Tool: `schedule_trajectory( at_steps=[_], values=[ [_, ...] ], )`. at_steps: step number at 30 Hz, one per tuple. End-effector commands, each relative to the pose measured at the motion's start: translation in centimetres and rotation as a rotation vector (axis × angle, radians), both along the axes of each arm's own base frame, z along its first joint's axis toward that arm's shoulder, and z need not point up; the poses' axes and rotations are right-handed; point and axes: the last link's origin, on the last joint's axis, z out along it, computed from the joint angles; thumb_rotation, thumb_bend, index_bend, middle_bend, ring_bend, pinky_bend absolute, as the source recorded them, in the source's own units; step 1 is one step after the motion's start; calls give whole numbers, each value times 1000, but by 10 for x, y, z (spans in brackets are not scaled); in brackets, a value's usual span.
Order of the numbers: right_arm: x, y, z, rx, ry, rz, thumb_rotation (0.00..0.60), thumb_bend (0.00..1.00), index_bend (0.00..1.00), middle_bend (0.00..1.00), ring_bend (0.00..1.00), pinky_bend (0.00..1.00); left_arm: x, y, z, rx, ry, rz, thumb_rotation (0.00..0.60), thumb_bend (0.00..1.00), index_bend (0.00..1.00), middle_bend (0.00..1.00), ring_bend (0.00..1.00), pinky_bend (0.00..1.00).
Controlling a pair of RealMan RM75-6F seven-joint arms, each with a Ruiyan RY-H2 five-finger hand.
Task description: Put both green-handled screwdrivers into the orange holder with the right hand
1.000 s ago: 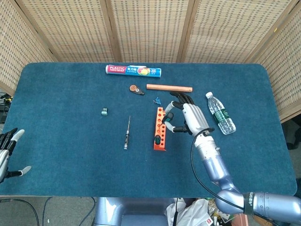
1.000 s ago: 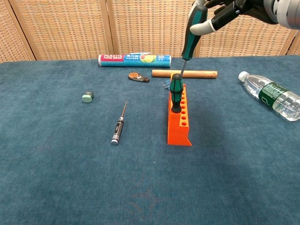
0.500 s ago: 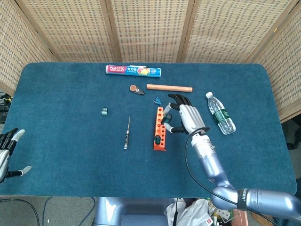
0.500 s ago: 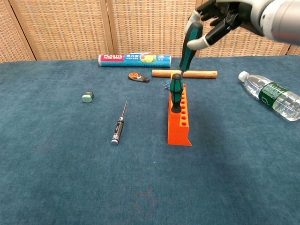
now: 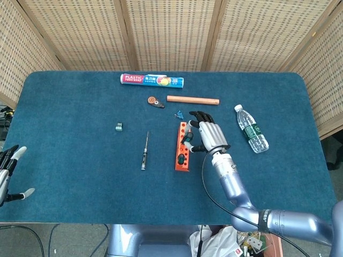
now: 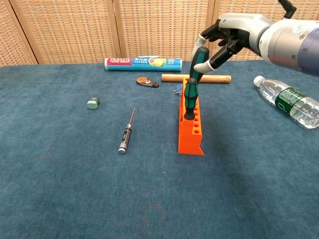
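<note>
Lowering: your right hand (image 6: 227, 40) has come down over the last second, bringing the second green-handled screwdriver (image 6: 199, 62) from high above the orange holder (image 6: 191, 130) to just over its far end.
Grip: you have the handle pinched between thumb and a fingertip, other fingers loosely curled above it; nothing else is in the hand.
First screwdriver (image 6: 189, 98): already standing upright in the holder, handle up, nudged slightly to the right during the descent.
Second screwdriver: tilted, its handle just behind the seated one's top. The shaft is hidden behind that handle, so whether the tip has entered a hole cannot be told from the chest view; the head view is too small to settle it.
Meaning for the task: one tool is home, and the other looks close to seating, so you are probably on the last insertion.
Watch: the two handles sit very near each other; straighten the tilt before you press down.
Left hand (image 5: 6, 174): off the table's near left edge, fingers spread, empty.
</note>
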Motion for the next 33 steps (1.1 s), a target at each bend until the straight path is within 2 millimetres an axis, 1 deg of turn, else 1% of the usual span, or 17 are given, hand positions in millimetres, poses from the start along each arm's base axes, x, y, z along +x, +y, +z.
schedule_trajectory(
  at_steps=[1, 12, 14, 16, 18, 21, 28, 33],
  values=[
    [-1, -1, -5, 10, 12, -5, 600, 434, 651, 104, 0, 27, 0, 0, 0, 0, -1, -1, 600, 0, 0, 0, 0, 0],
    [0, 1, -11, 36, 23, 13, 600, 433, 651, 104, 0, 27, 0, 1, -1, -3, 1, 2, 600, 0, 0, 0, 0, 0],
    [0, 1, -12, 41, 19, 15, 600, 404, 643, 104, 0, 27, -1, 1, -1, -3, 1, 3, 600, 0, 0, 0, 0, 0],
    [0, 1, -13, 45, 13, 16, 600, 327, 592, 105, 0, 27, -1, 1, 0, -2, 1, 3, 600, 0, 0, 0, 0, 0],
    [0, 1, -14, 50, 5, 15, 600, 278, 530, 105, 0, 27, -1, 1, 0, -1, 0, 3, 600, 0, 0, 0, 0, 0],
    [0, 1, -15, 55, 0, 18, 600, 239, 469, 106, 0, 27, -1, 1, 0, -1, -1, 3, 600, 0, 0, 0, 0, 0],
    [2, 1, -15, 56, -11, 25, 600, 221, 364, 106, 0, 29, -1, 1, 0, -1, 0, 2, 600, 0, 0, 0, 0, 0],
    [3, 0, -14, 46, -24, 28, 600, 208, 317, 106, 0, 35, -1, 0, 0, 0, -1, 2, 600, 0, 0, 0, 0, 0]
  ],
)
